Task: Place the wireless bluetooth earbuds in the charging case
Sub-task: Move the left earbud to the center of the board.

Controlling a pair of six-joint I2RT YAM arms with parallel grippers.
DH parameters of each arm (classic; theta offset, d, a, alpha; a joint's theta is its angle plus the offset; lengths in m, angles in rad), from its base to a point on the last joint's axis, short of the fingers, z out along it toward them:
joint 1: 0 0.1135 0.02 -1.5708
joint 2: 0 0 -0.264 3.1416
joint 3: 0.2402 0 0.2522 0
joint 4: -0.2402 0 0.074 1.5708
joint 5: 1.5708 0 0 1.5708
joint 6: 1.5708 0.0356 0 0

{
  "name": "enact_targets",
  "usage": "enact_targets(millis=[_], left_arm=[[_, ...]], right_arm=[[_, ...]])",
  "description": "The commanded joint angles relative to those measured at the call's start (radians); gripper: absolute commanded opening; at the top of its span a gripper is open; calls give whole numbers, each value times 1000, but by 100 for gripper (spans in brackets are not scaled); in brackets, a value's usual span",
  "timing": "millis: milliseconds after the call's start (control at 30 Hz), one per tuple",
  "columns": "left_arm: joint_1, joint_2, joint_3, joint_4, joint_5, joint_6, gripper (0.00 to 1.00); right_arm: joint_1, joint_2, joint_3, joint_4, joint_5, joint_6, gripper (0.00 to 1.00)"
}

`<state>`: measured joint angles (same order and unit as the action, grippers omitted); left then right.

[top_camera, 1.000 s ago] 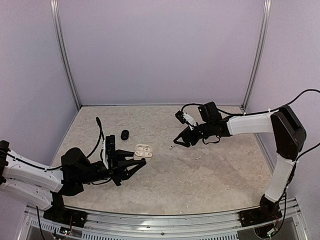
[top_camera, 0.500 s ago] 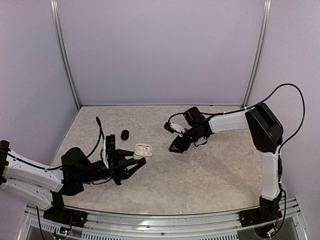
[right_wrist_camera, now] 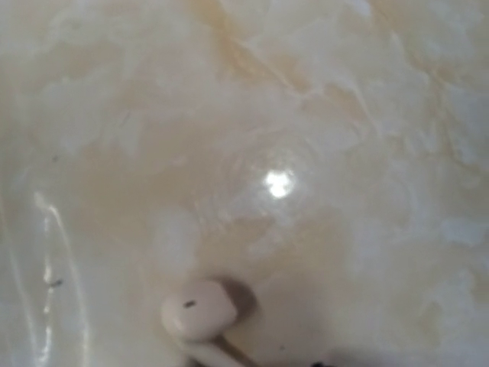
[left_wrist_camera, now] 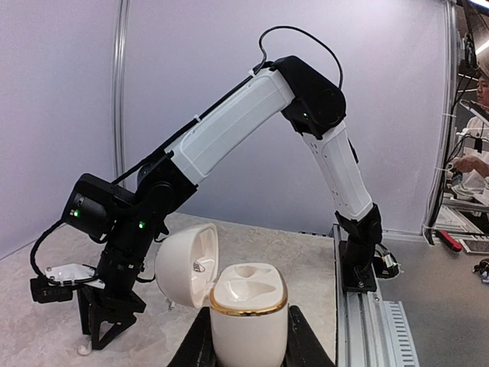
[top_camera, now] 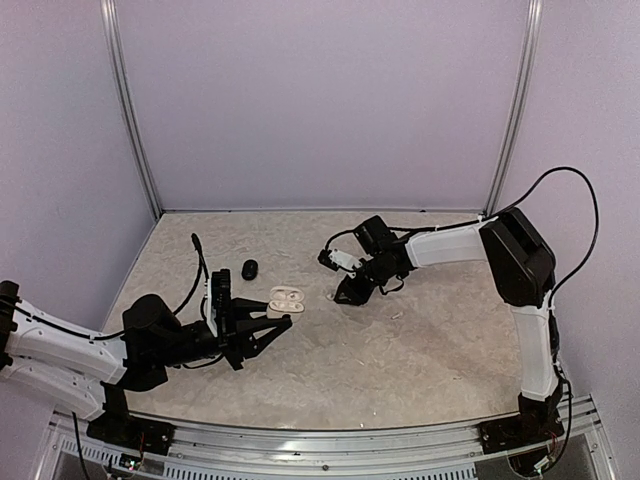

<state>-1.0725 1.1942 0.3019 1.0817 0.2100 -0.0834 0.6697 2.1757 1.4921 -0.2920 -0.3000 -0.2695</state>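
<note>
My left gripper (top_camera: 281, 314) is shut on the white, gold-rimmed charging case (left_wrist_camera: 248, 306) and holds it upright with its lid (left_wrist_camera: 187, 264) open; both sockets look empty. The case also shows in the top view (top_camera: 286, 300). One earbud (right_wrist_camera: 197, 310) is white with a stem, not black, and lies on the table close under my right wrist camera. My right gripper (top_camera: 343, 293) points down at the table right beside the earbud (top_camera: 332, 297). Its fingers do not show in the right wrist view. A second earbud is visible.
A black oval pod (top_camera: 249, 268) lies on the marbled table left of the case. A black cable (top_camera: 199, 255) rises near it. Lilac walls with metal posts close the back and sides. The right arm's links (left_wrist_camera: 229, 122) reach across behind the case.
My right arm has swung left and lowered its gripper to the table beside the white earbud. The left arm and the case have not moved.
</note>
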Motion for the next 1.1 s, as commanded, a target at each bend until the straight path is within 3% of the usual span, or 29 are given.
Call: enact_targets(millis=[0,67,167,267,500,700,1067], left_arm=[[10,-1,19,9,5,16,4],[10,2,19,10,7,16,3],[9,4,19,11,12,15,3],[10,5,19,10,14,16,4],[9,-8,16,1,7,16,3],[10,-24,11,-12,-6,24,4],[13,-25,2,-15,-17,26,4]], right_arm=[[7,11,-10,-65,21,31,35],[10,2,-13,-60,2,32,36],[18,2,0,-59,-23,0,48],[27,33,59,-86,-33,-18,49],[37,110,165,-133,-30,-22,41],[45,113,160,-156,-9,-10,32],[89,-51,-121,-101,35,162,20]])
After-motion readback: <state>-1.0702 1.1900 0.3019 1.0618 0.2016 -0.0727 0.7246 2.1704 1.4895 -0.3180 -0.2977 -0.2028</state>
